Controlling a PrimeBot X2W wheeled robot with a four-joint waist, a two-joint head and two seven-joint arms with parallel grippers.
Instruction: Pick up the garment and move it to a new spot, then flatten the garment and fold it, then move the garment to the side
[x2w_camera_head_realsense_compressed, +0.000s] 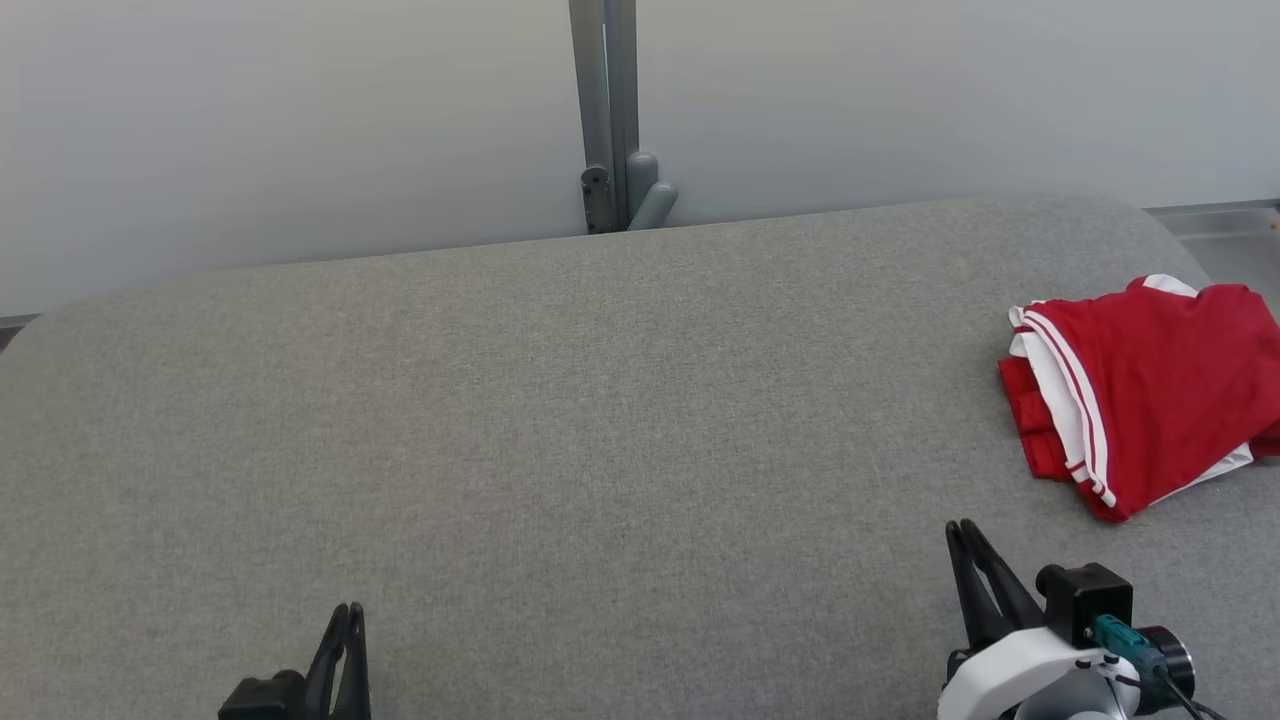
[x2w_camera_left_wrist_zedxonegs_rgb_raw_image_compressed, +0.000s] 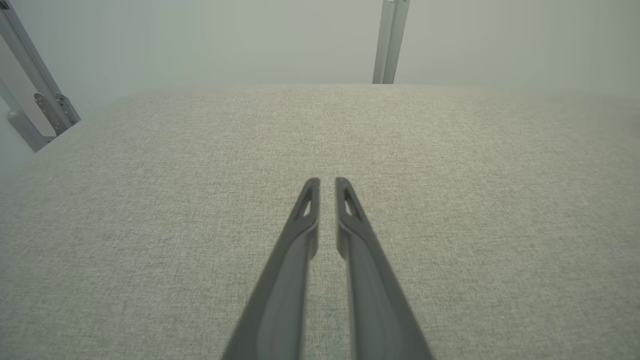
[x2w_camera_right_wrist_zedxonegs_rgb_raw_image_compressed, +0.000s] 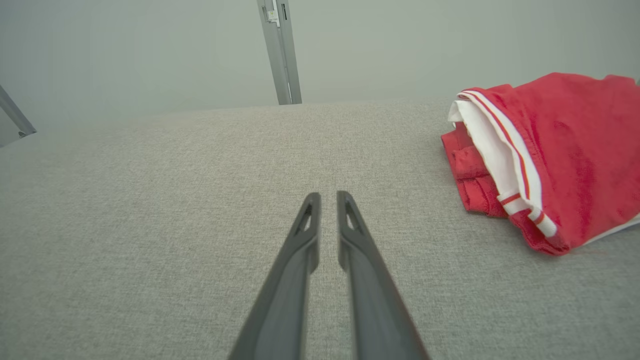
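Head view: the folded red garment (x2w_camera_head_realsense_compressed: 1150, 390) lies at the far right of the grey worktop (x2w_camera_head_realsense_compressed: 560, 430).
It looks folded and set aside, so I'd judge the job nearly over. The best move now is to keep both arms off the pile and avoid snagging a hem. The left end effector (x2w_camera_head_realsense_compressed: 351, 610) and the right end effector (x2w_camera_head_realsense_compressed: 962, 527) are each barely parted, gripping nothing. The right one is near the garment, not touching.
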